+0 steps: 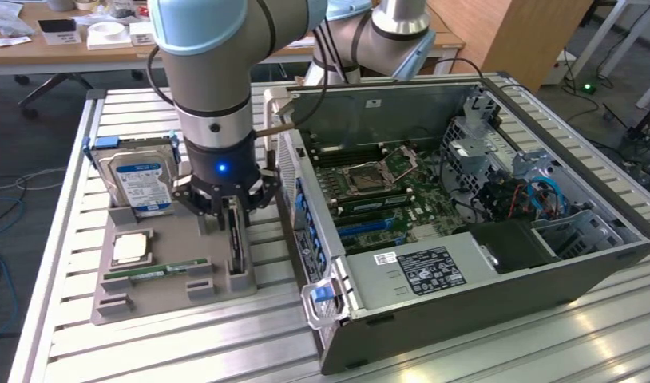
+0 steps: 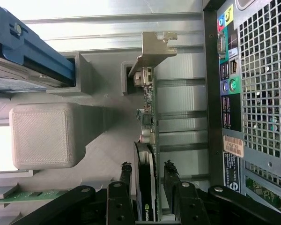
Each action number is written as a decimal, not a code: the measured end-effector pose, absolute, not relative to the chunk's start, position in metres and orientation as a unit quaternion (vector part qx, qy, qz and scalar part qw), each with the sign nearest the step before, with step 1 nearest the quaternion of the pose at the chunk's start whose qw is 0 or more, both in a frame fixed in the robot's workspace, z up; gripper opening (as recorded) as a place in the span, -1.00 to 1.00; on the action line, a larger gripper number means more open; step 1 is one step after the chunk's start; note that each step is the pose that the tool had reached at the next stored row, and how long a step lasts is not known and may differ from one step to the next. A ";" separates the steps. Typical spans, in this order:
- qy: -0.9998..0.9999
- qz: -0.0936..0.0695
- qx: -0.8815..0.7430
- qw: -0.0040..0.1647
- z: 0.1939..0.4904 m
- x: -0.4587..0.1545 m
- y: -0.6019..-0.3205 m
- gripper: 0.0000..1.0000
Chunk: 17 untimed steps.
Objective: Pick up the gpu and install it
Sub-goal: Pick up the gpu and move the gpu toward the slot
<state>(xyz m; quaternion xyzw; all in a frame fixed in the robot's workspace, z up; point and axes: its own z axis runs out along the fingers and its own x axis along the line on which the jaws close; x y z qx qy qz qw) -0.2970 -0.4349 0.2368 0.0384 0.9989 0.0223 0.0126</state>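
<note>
The gpu (image 2: 151, 117) stood on its long edge in a slot of the grey tray (image 1: 160, 303), just beside the open case (image 1: 464, 335). Set that way, its thin top edge faced up, which I judge was meant to offer an easy hold from above. The arm (image 1: 213, 72) hung straight down over it. The fingers (image 2: 126, 177) were spread and reached down one on each side of the card. A slim gap showed on at least one side, so they straddled it rather than pinched it, and the card rested in its slot, not yet lifted.

The card was a thin green board with small parts along it. A bent silver bracket (image 2: 154, 51) capped the far end, and a dark rounded heatsink (image 2: 143, 192) sat on one face between the fingers. The tray looked like ribbed, matte printed plastic with blocky upright posts. It also held a hard drive (image 1: 136, 179) upright, a flat square processor (image 1: 131, 247) and a narrow memory stick (image 1: 155, 272) standing on its long edge. The bench (image 1: 197, 351) was slatted bright aluminium. The case lay on its side, its green motherboard (image 1: 394, 191) exposed, likely so that a card could be pushed in from above.
</note>
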 end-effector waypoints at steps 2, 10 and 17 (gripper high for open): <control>0.999 0.022 0.038 0.013 0.236 -0.297 -0.435 -0.17; 0.999 0.022 0.038 0.012 0.232 -0.298 -0.435 -0.17; 0.999 0.022 0.038 0.013 0.230 -0.298 -0.435 -0.17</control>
